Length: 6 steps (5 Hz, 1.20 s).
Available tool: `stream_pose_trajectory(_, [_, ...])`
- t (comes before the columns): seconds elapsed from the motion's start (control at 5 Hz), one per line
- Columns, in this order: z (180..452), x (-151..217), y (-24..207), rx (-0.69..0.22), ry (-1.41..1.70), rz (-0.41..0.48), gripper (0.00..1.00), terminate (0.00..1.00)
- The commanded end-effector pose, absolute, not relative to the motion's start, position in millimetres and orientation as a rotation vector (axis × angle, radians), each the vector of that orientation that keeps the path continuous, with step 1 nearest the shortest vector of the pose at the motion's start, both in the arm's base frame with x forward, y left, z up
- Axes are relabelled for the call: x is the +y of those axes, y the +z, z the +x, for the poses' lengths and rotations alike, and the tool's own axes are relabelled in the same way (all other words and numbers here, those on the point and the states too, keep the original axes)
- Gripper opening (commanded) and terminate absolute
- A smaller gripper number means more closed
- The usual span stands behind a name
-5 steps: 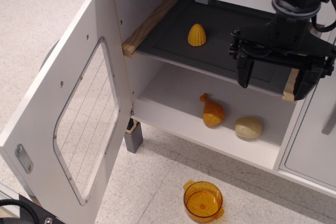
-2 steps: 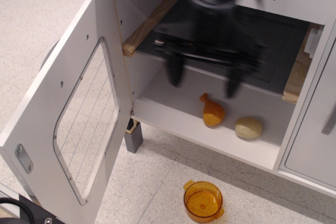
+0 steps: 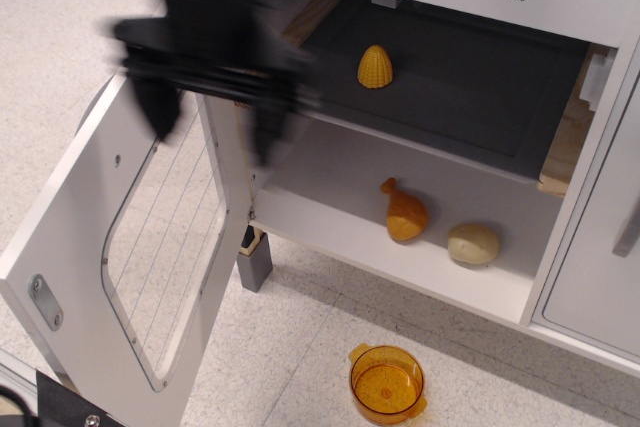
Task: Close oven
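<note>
Claw (image 3: 208, 125), motion-blurred, fingers spread wide and empty, hangs over top edge of open oven door (image 3: 130, 247). Oven (image 3: 450, 207) interior exposed; corn (image 3: 375, 67) on dark shelf (image 3: 470, 87).

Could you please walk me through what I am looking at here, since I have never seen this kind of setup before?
This is a single camera view looking down at a white toy kitchen oven whose windowed door hangs wide open. The blurred black shape at upper left is the robot's gripper, caught mid-motion in front of the door's top edge; its two fingers point down, spread apart, holding nothing. On the dark inner shelf sits a yellow toy corn piece. On the oven floor below lie an orange toy drumstick and a pale potato-like toy. An orange cup stands on the speckled floor in front.
</note>
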<state>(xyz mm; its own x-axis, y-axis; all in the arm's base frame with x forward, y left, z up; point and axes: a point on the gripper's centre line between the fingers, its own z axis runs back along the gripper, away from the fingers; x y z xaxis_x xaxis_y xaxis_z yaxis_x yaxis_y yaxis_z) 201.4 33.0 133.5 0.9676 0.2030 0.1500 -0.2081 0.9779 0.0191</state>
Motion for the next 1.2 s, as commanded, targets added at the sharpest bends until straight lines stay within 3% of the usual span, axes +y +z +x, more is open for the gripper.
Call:
stream_pose_trajectory(0.0, [187, 97, 150, -0.186, 0.251, 0.071, 1.0, 0.0])
stream_pose_trajectory(0.2, [186, 116, 147, -0.182, 0.277, 0.097, 1.0, 0.0])
stream_pose_trajectory(0.4, [187, 119, 126, -0.172, 0.312, 0.088, 1.0, 0.0])
stream_pose_trajectory(0.6, [191, 111, 118, -0.162, 0.318, 0.05, 1.0, 0.0])
stream_pose_trajectory(1.0, [204, 89, 98, -0.15, 0.362, 0.06, 1.0, 0.0])
